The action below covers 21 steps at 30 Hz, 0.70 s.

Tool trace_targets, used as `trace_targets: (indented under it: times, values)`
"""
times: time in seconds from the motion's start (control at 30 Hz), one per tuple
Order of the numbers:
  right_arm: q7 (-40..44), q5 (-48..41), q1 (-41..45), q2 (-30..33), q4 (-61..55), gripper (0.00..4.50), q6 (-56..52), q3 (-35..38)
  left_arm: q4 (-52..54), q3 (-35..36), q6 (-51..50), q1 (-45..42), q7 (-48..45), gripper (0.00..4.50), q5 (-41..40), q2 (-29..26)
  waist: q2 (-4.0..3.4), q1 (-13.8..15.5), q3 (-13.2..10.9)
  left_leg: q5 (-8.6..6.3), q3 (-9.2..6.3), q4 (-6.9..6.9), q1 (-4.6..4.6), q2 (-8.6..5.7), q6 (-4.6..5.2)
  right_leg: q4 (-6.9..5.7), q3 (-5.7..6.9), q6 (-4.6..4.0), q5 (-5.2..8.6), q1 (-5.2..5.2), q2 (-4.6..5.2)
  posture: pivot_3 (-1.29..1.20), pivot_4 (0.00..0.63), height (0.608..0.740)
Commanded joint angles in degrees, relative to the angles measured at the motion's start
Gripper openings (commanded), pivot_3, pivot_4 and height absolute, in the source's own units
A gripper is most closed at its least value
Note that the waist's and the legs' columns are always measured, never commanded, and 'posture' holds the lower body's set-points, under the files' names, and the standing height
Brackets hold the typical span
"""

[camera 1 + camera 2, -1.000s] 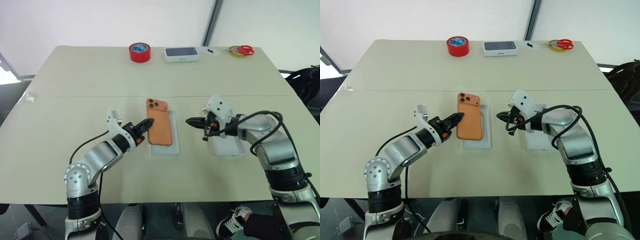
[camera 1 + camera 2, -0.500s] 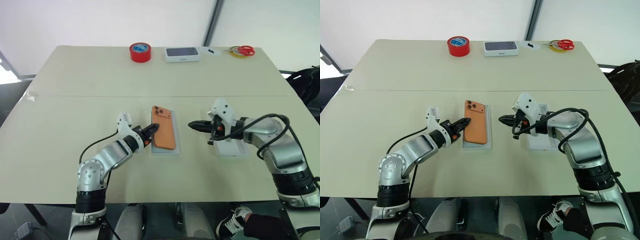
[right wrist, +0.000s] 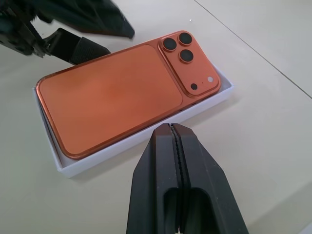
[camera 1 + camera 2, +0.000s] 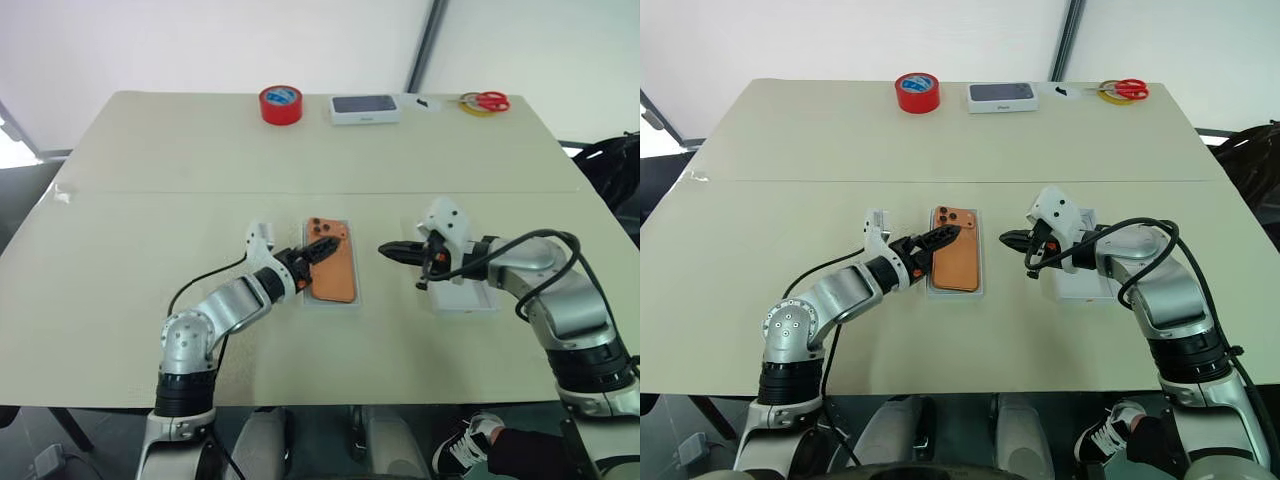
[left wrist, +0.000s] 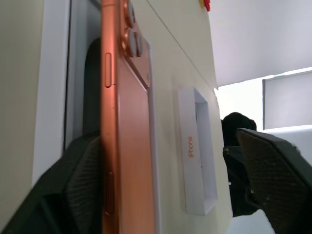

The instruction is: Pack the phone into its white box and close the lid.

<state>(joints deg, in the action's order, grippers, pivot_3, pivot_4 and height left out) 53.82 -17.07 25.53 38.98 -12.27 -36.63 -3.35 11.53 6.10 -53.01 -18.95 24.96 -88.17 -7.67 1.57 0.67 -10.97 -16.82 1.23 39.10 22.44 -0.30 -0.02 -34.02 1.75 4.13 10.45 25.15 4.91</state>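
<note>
**Phone lying in the white box, left hand spread at its edge**

The phone (image 4: 956,263) lies back-up inside the white box (image 3: 146,146), near the middle of the bench (image 4: 790,140), its three-lens camera cluster at the far end. In the right wrist view it sits slightly askew, the camera corner riding close over the box's rim while the opposite long side leaves a strip of the box wall bare.

The left hand (image 4: 937,243) reaches in from the robot's left, its two black fingers spread wide. In the left wrist view one finger (image 5: 78,190) lies against the phone's long side, down by the box wall, and the other finger stands well clear on the far side, so the phone is released rather than gripped.

The right hand (image 4: 1012,239) hovers just to the right of the box, pointing at it, its fingers (image 3: 168,165) pressed flat together on nothing.

The lid (image 4: 1080,280) rests open side up on the bench under the right forearm, well apart from the box.

At the far edge sit a red tape roll (image 4: 916,91), a white box with a dark top face (image 4: 1001,96) and scissors (image 4: 1124,91).
</note>
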Motion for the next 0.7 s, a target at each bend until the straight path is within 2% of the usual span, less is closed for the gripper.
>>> trace_targets:
  times: [0.03,0.2,0.3,0.4,0.47,0.6,0.63,0.7]
  values:
    - [-0.4,0.3,1.1,0.7,-1.3,0.0,1.0,-0.1,4.6,2.2,-1.1,0.8,0.5,4.23,-4.7,-4.4,0.0,-0.1,0.0,0.0,0.0,0.0,0.0,0.02,0.0,-0.01,0.0,0.0,0.0,0.01,-0.02,0.0,0.15,0.732]
    - [-3.4,5.9,4.2,0.2,3.8,0.0,1.7,-4.7,10.7,4.6,-2.3,1.7,-1.6,4.23,-5.1,-16.4,-0.04,0.0,0.0,0.0,0.0,-0.01,-0.01,0.09,-0.01,-0.04,-0.01,-0.01,0.0,0.04,-0.11,0.0,0.15,0.732]
    - [-5.1,8.0,5.9,-0.9,6.3,0.0,2.3,-6.2,12.1,5.4,-1.9,2.0,-4.1,4.23,-2.9,-21.0,-0.04,0.2,0.0,0.01,0.01,0.0,0.01,0.07,-0.02,-0.02,-0.03,-0.02,0.01,0.04,-0.1,0.0,0.15,0.732]
    - [-7.8,11.1,8.6,-2.8,10.1,0.0,1.7,-8.4,14.5,2.9,-1.8,2.7,-9.1,3.36,11.1,-28.8,-0.04,0.0,0.0,0.01,0.04,0.0,0.02,0.04,-0.02,0.02,-0.03,-0.03,0.0,0.03,-0.09,0.0,0.15,0.732]
    - [-7.6,12.3,9.3,-2.9,10.8,0.0,1.3,-9.9,15.0,-1.3,-1.1,2.7,-13.3,2.39,19.8,-32.2,-0.05,0.0,0.0,0.01,0.08,-0.03,0.0,-0.01,-0.02,0.01,-0.04,-0.03,0.01,0.05,-0.12,0.0,0.15,0.732]
    - [-8.4,13.3,10.0,-4.4,10.6,0.0,-1.1,-11.5,12.5,-4.1,0.2,2.0,-17.8,0.28,27.3,-31.1,-0.06,0.0,0.0,0.01,0.07,-0.05,0.03,0.03,-0.02,0.04,-0.04,-0.03,0.01,0.04,-0.14,0.0,0.15,0.732]
    - [-8.7,13.5,9.9,-4.8,10.1,0.0,-1.5,-11.9,12.3,-5.1,0.0,1.4,-18.7,0.08,28.9,-30.4,-0.05,0.0,0.0,0.01,0.08,-0.04,0.03,0.04,-0.02,0.04,-0.05,-0.02,0.0,0.05,-0.12,0.0,0.15,0.732]
    - [-9.4,13.9,9.9,-5.6,8.9,0.0,-2.5,-12.5,12.1,-8.2,-0.9,-0.1,-20.6,0.08,32.7,-29.3,-0.05,0.1,0.0,0.01,0.05,-0.04,0.04,0.05,-0.02,0.03,-0.04,-0.02,0.0,0.05,-0.12,0.0,0.15,0.732]
